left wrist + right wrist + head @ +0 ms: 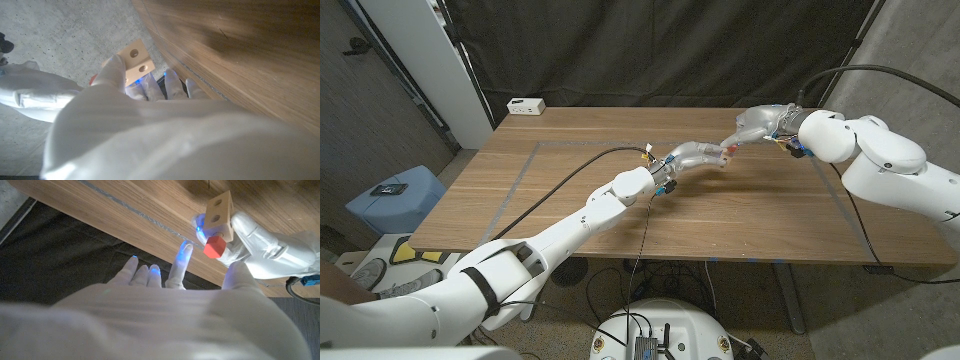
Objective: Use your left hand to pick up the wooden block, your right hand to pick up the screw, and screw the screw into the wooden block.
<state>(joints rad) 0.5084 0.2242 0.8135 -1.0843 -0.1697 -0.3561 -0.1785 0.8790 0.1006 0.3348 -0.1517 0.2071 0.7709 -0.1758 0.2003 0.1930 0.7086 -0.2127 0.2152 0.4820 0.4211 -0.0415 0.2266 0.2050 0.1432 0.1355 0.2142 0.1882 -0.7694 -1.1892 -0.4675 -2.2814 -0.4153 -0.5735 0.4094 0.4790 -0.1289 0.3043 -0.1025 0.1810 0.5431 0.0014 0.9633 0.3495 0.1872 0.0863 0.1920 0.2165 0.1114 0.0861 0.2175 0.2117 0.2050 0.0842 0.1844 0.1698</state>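
My left hand (692, 157) is raised over the middle of the table and grips the pale wooden block (136, 60), whose two holes face the left wrist camera. In the right wrist view the block (220, 214) stands up out of the left hand (260, 245), and the red-headed screw (215, 246) sits against its lower end. My right hand (758, 124) reaches in from the right, a little short of the block. Its fingers (181, 262) are spread apart close to the screw, and I see nothing held in them. The red screw head (727, 152) shows between the two hands.
A white box (527, 105) lies at the table's back left corner. Grey tape lines (520, 175) mark a rectangle on the wooden table (770, 215). A black cable (570, 175) runs along the left arm. A blue bin (400, 195) stands on the floor to the left.
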